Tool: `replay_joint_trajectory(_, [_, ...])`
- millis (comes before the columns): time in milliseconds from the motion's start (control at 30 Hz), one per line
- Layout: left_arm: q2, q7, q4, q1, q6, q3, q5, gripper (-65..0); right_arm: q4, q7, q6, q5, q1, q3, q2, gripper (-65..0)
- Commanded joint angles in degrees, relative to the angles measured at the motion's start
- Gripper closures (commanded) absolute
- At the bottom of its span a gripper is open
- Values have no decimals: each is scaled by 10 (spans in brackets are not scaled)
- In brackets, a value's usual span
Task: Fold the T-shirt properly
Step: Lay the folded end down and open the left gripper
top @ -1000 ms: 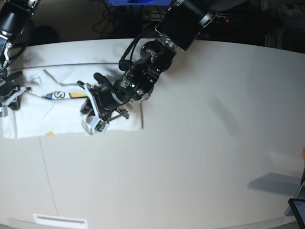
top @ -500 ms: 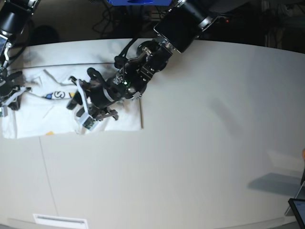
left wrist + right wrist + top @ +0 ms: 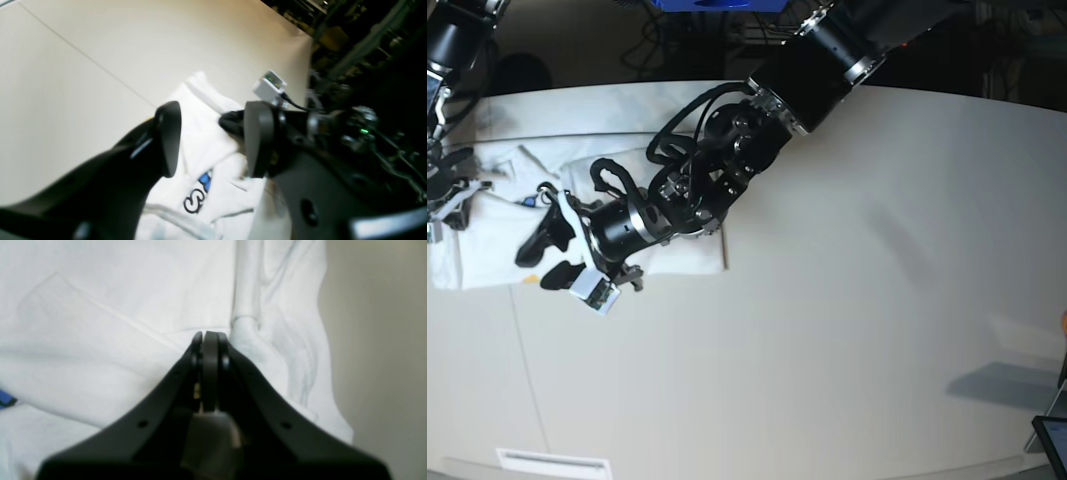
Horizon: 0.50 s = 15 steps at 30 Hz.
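Note:
The white T-shirt [image 3: 682, 255] lies flat on the table at the far left, with a bit of blue and black print [image 3: 195, 200] showing. My left gripper [image 3: 544, 256] is open and empty, well above the shirt's left part near its front edge. In the left wrist view its jaws [image 3: 211, 140] stand wide apart with white cloth [image 3: 206, 146] between them. My right gripper [image 3: 445, 195] is at the shirt's left end. In the right wrist view it [image 3: 206, 338] is shut, its tips on the cloth [image 3: 100, 323] where a ridge gathers.
The pale table [image 3: 847, 330] stretches right and forward of the shirt, with a thin seam line [image 3: 527, 360]. The left arm's bulky black body [image 3: 727, 160] lies across the shirt's right half. A dark screen corner [image 3: 1052, 440] sits at the front right.
My left gripper has risen and shifted a little over the shirt, and its jaws now stand wide open. The right arm has not moved.

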Motion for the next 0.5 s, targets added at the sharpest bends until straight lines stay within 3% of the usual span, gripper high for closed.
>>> replay_joint_trajectory(0, [-7,-12,27,4,15,8,32,-178,-6,-58,1,-37,-10,-1,6,-3])
replay_joint_trajectory(67, [-26,-12,58,34,64,26,119,0,-6,-58,1,-37,-10,-1,5,-3])
replay_joint_trajectory(133, [-37,-13,71,73,94,28,203,0,-6,-58,1,-37,-10,-1,4,-3])
replay_joint_trajectory(267, [-36,-13,51,143,96,-30,327,0,-6,-58,1,-37,-10,-1,4,-3])
replay_joint_trajectory(467, [-36,-13,50,182,96,-83,356,0,-6,-58,1,-37,-10,-1,3,-3])
